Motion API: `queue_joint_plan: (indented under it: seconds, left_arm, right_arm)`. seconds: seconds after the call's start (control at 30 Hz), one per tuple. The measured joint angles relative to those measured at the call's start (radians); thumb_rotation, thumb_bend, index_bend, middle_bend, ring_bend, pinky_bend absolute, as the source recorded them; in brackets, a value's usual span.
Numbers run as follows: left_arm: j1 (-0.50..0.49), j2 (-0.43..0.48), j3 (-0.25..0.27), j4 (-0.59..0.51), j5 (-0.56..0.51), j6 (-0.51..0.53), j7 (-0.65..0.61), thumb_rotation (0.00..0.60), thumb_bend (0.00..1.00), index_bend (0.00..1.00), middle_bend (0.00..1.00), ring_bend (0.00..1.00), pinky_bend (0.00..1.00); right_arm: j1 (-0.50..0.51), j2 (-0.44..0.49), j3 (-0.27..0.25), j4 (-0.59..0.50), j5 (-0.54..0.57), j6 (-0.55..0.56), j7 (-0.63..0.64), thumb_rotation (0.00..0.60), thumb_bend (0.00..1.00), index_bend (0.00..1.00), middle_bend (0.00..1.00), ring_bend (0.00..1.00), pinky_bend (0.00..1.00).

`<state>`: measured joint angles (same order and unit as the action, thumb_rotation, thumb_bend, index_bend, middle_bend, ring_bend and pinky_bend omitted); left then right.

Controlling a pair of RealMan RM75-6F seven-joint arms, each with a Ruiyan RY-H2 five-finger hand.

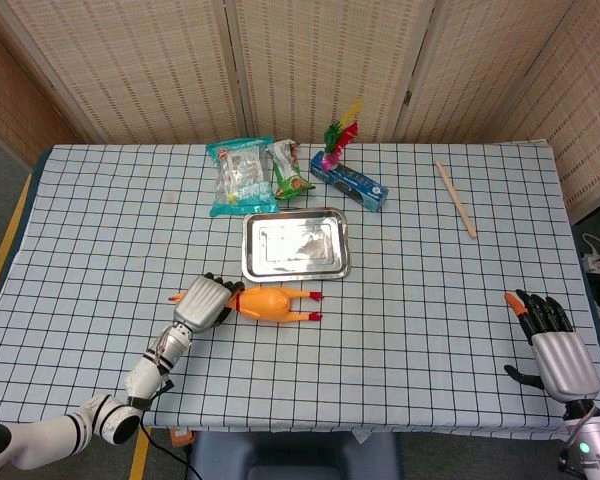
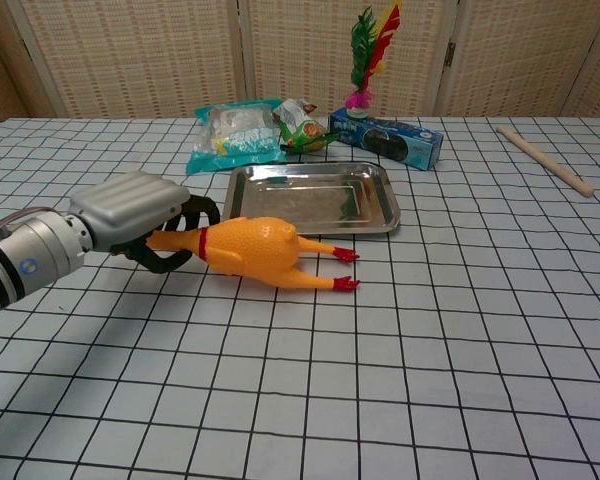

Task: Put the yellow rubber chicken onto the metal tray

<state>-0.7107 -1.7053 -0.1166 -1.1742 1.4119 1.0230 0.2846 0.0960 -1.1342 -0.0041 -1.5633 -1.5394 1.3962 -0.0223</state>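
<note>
The metal tray (image 1: 296, 245) lies bare inside, just beyond the yellow rubber chicken (image 1: 273, 304), with only open checked cloth between them. Behind the tray's far rim crowd the teal snack bag (image 1: 239, 176), a green packet (image 1: 289, 181), and the blue box (image 1: 349, 184) with an upright feather shuttlecock (image 1: 337, 140). The wooden stick (image 1: 456, 197) lies well apart to the right.
</note>
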Motion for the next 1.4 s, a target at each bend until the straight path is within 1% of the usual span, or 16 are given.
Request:
queue_joint_plan:
  seconds: [0.1,0.17,0.23,0.33,0.43,0.53,0.63,0.67,0.73,0.77,0.83,0.97,1.13,1.27,1.37,1.4]
  left_arm:
    - [0.015,0.000,0.007,-0.003,0.033,0.050,-0.035,0.600,0.77,0.77,0.74,0.56,0.55]
    - [0.020,0.009,0.011,-0.020,0.043,0.062,-0.040,0.600,0.77,0.78,0.74,0.56,0.57]
    - [0.025,0.023,0.014,-0.052,0.050,0.071,-0.042,0.600,0.77,0.78,0.74,0.57,0.58]
    - [0.032,0.044,0.018,-0.111,0.063,0.092,-0.039,0.600,0.77,0.78,0.75,0.57,0.59]
    - [0.038,0.061,0.020,-0.171,0.078,0.116,-0.019,0.600,0.77,0.78,0.75,0.57,0.60]
    - [0.043,0.077,0.020,-0.229,0.085,0.130,-0.002,0.600,0.77,0.78,0.75,0.58,0.60]
    - [0.046,0.099,0.016,-0.294,0.083,0.135,0.011,0.600,0.77,0.78,0.75,0.58,0.60]
    - [0.048,0.106,0.014,-0.314,0.082,0.136,0.015,0.600,0.77,0.78,0.75,0.58,0.60]
    - [0.050,0.124,0.010,-0.359,0.078,0.139,0.026,0.600,0.76,0.79,0.75,0.58,0.60]
    - [0.051,0.131,0.008,-0.377,0.076,0.140,0.033,0.600,0.76,0.79,0.75,0.58,0.60]
    - [0.053,0.146,0.004,-0.411,0.069,0.141,0.052,0.600,0.76,0.79,0.75,0.58,0.60]
    - [0.055,0.165,-0.002,-0.456,0.060,0.142,0.084,0.600,0.76,0.79,0.75,0.58,0.60]
    - [0.061,0.184,-0.007,-0.493,0.056,0.152,0.098,0.600,0.76,0.79,0.75,0.58,0.60]
    - [0.065,0.194,-0.013,-0.510,0.047,0.156,0.094,0.600,0.76,0.79,0.76,0.58,0.60]
    - [0.068,0.202,-0.015,-0.519,0.045,0.161,0.089,0.600,0.76,0.79,0.76,0.58,0.60]
    - [0.070,0.205,-0.016,-0.522,0.046,0.164,0.087,0.600,0.76,0.79,0.76,0.58,0.60]
  right_arm:
    - [0.003,0.004,-0.006,-0.008,-0.024,0.002,0.020,0.600,0.08,0.00,0.00,0.00,0.00]
    - [0.012,0.010,-0.012,-0.020,-0.055,0.002,0.048,0.600,0.08,0.00,0.00,0.00,0.00]
    - [0.028,0.023,-0.015,-0.036,-0.089,-0.003,0.076,0.600,0.08,0.00,0.00,0.00,0.00]
    - [0.074,0.057,-0.010,-0.089,-0.126,-0.031,0.118,0.600,0.08,0.00,0.00,0.00,0.00]
    - [0.129,0.091,0.007,-0.170,-0.135,-0.088,0.115,0.600,0.08,0.00,0.00,0.00,0.00]
    - [0.195,0.121,0.030,-0.262,-0.124,-0.178,0.107,0.600,0.08,0.00,0.00,0.00,0.00]
    - [0.272,0.141,0.062,-0.355,-0.081,-0.294,0.092,0.600,0.08,0.00,0.00,0.00,0.00]
    - [0.304,0.143,0.077,-0.387,-0.050,-0.341,0.081,0.600,0.08,0.00,0.00,0.00,0.00]
    - [0.347,0.141,0.099,-0.424,0.010,-0.399,0.065,0.600,0.08,0.00,0.00,0.00,0.00]
    - [0.377,0.136,0.115,-0.444,0.057,-0.433,0.053,0.600,0.08,0.00,0.00,0.00,0.00]
    - [0.422,0.123,0.138,-0.469,0.136,-0.479,0.033,0.600,0.08,0.00,0.00,0.00,0.00]
    - [0.530,0.068,0.184,-0.502,0.334,-0.554,-0.033,0.600,0.08,0.00,0.00,0.00,0.00]
    - [0.655,-0.035,0.214,-0.505,0.558,-0.576,-0.149,0.600,0.08,0.00,0.00,0.00,0.00]
    - [0.758,-0.143,0.230,-0.483,0.730,-0.571,-0.224,0.600,0.08,0.00,0.00,0.00,0.00]
    - [0.822,-0.209,0.242,-0.455,0.826,-0.564,-0.251,0.600,0.09,0.00,0.00,0.00,0.00]
    - [0.839,-0.228,0.245,-0.444,0.844,-0.557,-0.256,0.600,0.10,0.01,0.01,0.00,0.02]
